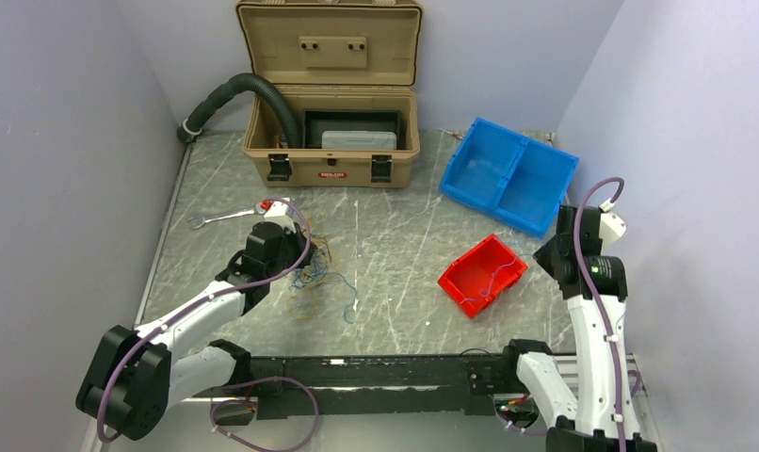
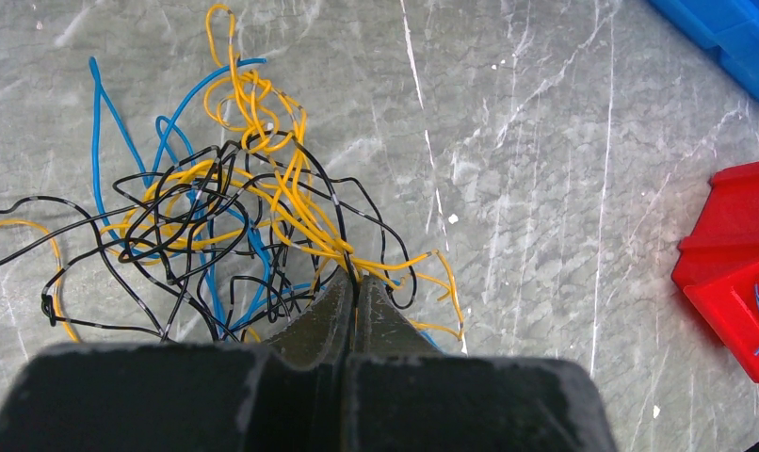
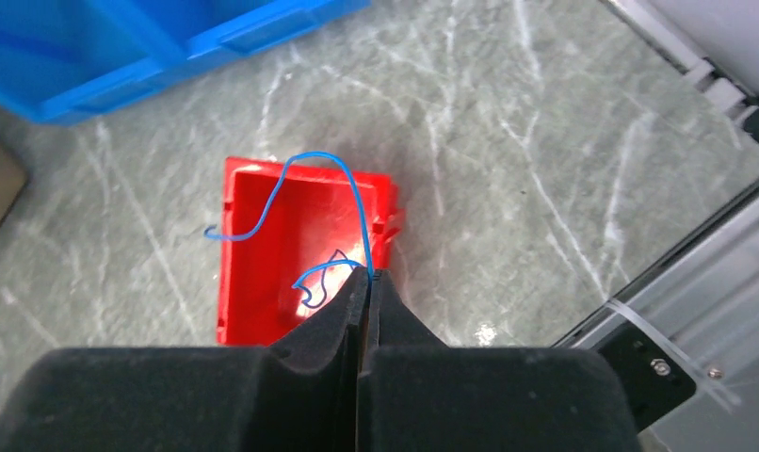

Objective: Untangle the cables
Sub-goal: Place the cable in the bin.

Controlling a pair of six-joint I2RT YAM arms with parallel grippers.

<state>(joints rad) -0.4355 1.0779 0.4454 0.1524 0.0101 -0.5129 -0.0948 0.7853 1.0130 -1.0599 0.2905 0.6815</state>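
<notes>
While the right end effector [image 3: 368,281] is dangling a pinched blue wire [image 3: 352,202] over the red bin [image 3: 227,282], the left end effector [image 2: 355,287] is clamping a black strand [image 2: 305,231] at the tangle [image 2: 206,226] on the table [image 2: 545,188]. Next, I reckon, that strand is needing a slow pull free.
</notes>
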